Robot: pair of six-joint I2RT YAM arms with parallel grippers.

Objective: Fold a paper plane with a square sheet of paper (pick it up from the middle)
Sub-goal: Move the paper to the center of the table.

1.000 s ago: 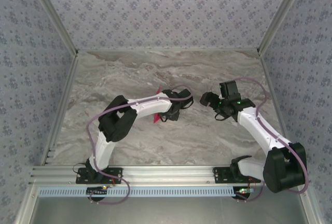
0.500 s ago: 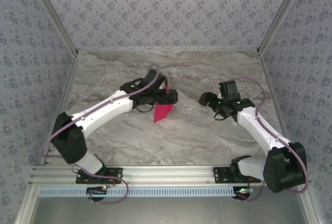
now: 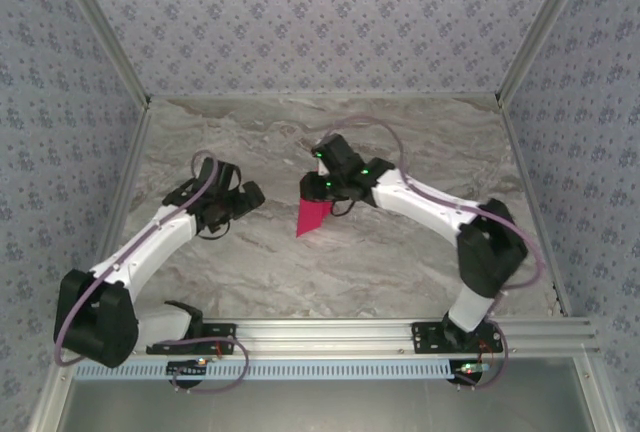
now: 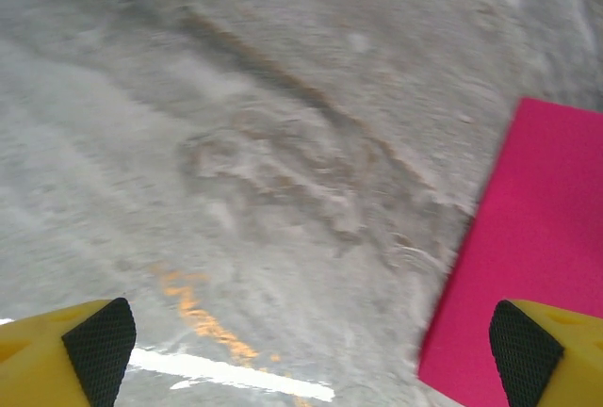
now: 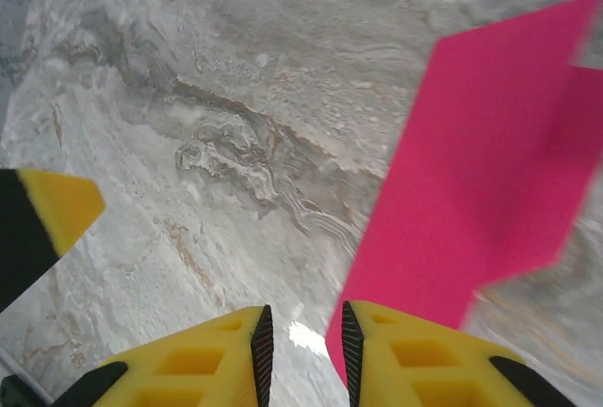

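Marble table [image 3: 400, 262] carrying everything. Right gripper [image 3: 318, 184] hovering over table centre, fingers [image 5: 254, 336] nearly closed, clasping nothing. Left gripper [image 3: 232, 202] sitting well left, spread wide, empty. Folded magenta paper [image 3: 313, 216] resting mid-table, just beside right gripper.

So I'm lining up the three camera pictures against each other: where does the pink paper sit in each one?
Top external: the pink paper lies mid-table, just below the right gripper.
Left wrist: it fills the right edge, above the right-hand fingertip pad.
Right wrist: it covers the right half, running down to the lower fingers.
Shared landmark: the grey marbled table under the paper.
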